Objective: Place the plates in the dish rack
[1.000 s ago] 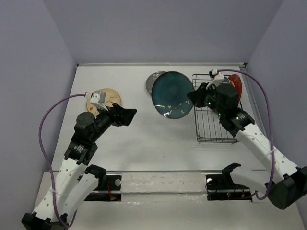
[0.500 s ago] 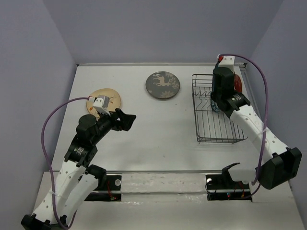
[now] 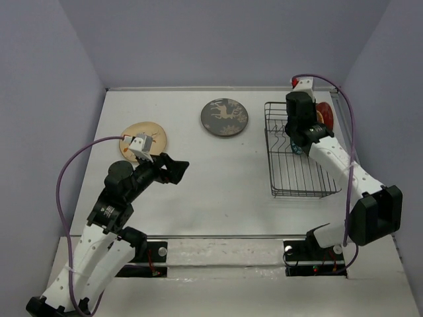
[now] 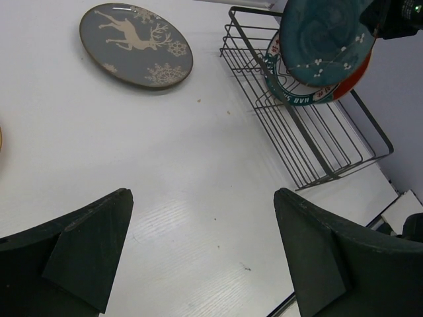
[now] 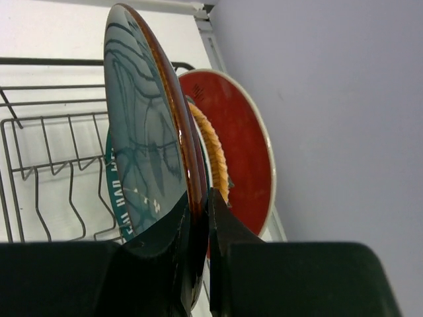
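Right fingers (image 5: 228, 231): clamped on the rim of the teal-blue plate (image 5: 142, 132), one finger on each face, rim deep btwn them.
Teal-blue plate: upright, edge-on to the right wrist cam. Held over the far end of the dish rack (image 4: 307, 142), by the far-right corner of the worktop (image 3: 218, 198).
Seating: can't tell if its lower edge sits btwn the tines or hangs just above them.
Neighbours in rack: white plate w/ teal rim (image 4: 291, 98) stands just behind the held plate, then the orange plate (image 5: 215, 148), then the red plate (image 5: 241, 145). All upright and packed close. Red one is last in the row, next to the wall.
Dish rack: black wire, along the right edge of the worktop, far half.
Deer plate (image 4: 135, 45): grey, flat on the worktop near the middle of the far edge, well apart from both sets of fingers.
Cream plate (image 3: 155, 134): flat near the left edge, far half, partly hidden by the left wrist cam in the top view.
Left fingers (image 4: 86, 254): spread wide, nothing btwn them. They hover over the worktop left of centre, near the cream plate, well apart from the rack.
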Motion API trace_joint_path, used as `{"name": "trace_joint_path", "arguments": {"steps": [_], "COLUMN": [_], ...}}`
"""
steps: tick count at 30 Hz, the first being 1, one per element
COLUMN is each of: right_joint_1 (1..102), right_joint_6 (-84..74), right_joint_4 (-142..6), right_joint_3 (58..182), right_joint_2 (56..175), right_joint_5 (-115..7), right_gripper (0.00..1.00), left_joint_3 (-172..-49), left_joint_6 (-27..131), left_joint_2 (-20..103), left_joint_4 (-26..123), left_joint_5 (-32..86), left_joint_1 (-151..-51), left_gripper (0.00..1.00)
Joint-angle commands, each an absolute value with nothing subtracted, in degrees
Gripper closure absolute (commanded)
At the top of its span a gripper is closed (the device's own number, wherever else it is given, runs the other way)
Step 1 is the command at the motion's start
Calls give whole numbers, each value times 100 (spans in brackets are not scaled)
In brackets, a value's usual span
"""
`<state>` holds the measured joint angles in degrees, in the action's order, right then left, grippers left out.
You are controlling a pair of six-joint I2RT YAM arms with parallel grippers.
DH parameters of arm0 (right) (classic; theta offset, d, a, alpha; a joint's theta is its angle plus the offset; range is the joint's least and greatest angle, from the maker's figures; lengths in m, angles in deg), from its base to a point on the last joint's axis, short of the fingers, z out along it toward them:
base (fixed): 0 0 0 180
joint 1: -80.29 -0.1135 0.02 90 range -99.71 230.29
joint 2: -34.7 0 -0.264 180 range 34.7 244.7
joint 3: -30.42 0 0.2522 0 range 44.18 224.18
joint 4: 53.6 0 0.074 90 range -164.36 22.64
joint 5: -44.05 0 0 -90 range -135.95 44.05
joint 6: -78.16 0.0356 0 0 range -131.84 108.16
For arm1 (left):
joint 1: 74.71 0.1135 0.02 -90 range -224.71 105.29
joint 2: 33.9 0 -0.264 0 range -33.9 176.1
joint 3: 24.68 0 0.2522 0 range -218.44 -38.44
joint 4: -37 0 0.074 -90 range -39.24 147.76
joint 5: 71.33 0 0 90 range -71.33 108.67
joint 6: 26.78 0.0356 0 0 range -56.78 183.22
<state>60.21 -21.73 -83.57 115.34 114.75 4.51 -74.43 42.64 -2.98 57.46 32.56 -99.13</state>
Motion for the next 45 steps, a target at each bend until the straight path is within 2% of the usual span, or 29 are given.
{"name": "trace_joint_path", "arguments": {"steps": [1, 10, 11, 12, 13, 15, 16, 17, 20, 23, 28, 33, 36, 41, 45], "right_joint_1": [6165, 6166, 6166, 6166, 6166, 6227, 6227, 6227, 6227, 6227, 6227, 6227, 6227, 6227, 6227], "right_joint_6": [-1931, -833, -754, -701, -596, -420, -254, -208, -33, 47, 99, 328, 477, 715, 776], "right_joint_4": [-7492, -7659, -7676, -7677, -7694, -7852, -7905, -7983, -8142, -8178, -8169, -8108, -7949, -7554, -7413], "right_joint_3": [11529, 11063, 10950, 10896, 10809, 10773, 10764, 10747, 10773, 10773, 10598, 10220, 9895, 9350, 9226], "right_joint_2": [11494, 11776, 11785, 11793, 11793, 11767, 11706, 11662, 11321, 10786, 9932, 9062, 8490, 7821, 7672], "right_joint_5": [380, -139, -130, -95, -69, -95, -104, -112, -183, -655, -1176, -1773, -2291, -3205, -3750], "right_gripper": [93, 93, 90, 85, 73, 60, 49, 32, 13, 6, 0, 0, 0, 0, 1], "left_joint_3": [-7421, -7456, -7456, -7465, -7465, -7474, -7491, -7500, -7553, -7588, -7632, -7474, -7561, -8465, -9309], "left_joint_6": [4380, 4380, 4380, 4380, 4362, 4345, 4318, 4301, 4161, 4011, 3502, 2474, 2051, 1963, 2068], "left_joint_2": [-305, 54, 108, 160, 248, 345, 459, 521, 811, 1127, 1611, 2128, 2883, 4624, 5652], "left_joint_4": [5621, 5621, 5647, 5656, 5665, 5674, 5674, 5683, 5674, 5674, 5429, 4050, 3312, 2871, 2791], "left_joint_5": [3238, 3115, 3097, 3089, 3054, 3010, 2914, 2843, 2667, 2562, 2385, 2105, 1709, 1472, 1121], "left_joint_1": [-9949, -9940, -9940, -9940, -9932, -9940, -9940, -9940, -9932, -9940, -9940, -10037, -10116, -10160, -10160], "left_gripper": [1, 1, 1, 1, 1, 1, 1, 1, 1, 1, 1, 3, 4, 6, 13]}}
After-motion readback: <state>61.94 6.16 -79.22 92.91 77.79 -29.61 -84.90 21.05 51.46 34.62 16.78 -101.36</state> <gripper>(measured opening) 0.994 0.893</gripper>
